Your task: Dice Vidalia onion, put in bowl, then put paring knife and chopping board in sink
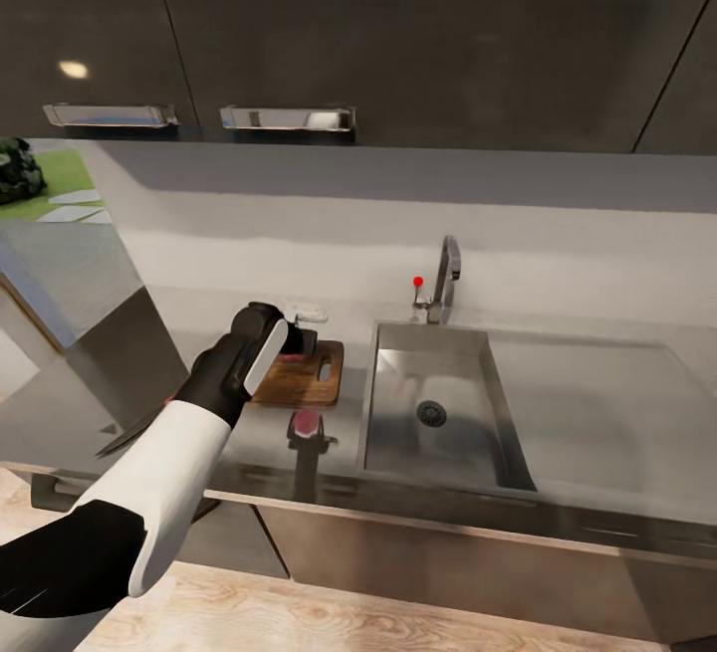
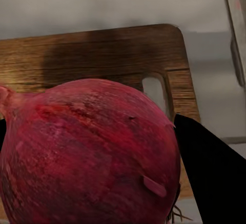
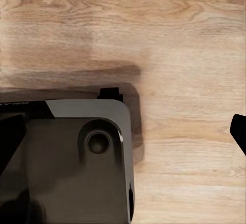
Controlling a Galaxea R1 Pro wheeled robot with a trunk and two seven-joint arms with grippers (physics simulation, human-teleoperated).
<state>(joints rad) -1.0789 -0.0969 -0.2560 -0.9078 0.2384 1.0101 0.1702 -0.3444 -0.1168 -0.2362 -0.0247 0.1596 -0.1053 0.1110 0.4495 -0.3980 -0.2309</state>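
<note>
My left gripper (image 1: 297, 345) is shut on the Vidalia onion (image 2: 87, 152), a dark pinkish-red ball that bulks large in the left wrist view between my dark fingers (image 2: 215, 178). The onion (image 1: 292, 356) hangs over the chopping board (image 1: 311, 380), a brown wooden board with a slot, on the countertop (image 1: 588, 403) left of the sink (image 1: 398, 428). Whether it touches the board I cannot tell. The paring knife (image 1: 127, 435) lies further left, its dark blade partly hidden under my forearm. A white bowl (image 1: 311, 314) peeks out behind the gripper. My right gripper (image 3: 123, 134) is open above the floor.
The chrome tap (image 1: 446, 279) with its red knob (image 1: 418, 282) stands behind the basin, and the drainboard (image 1: 597, 413) stretches to the right. Dark upper cabinets (image 1: 398, 35) hang overhead. The right wrist view has wood floor (image 3: 179, 39) and my grey base (image 3: 66, 167).
</note>
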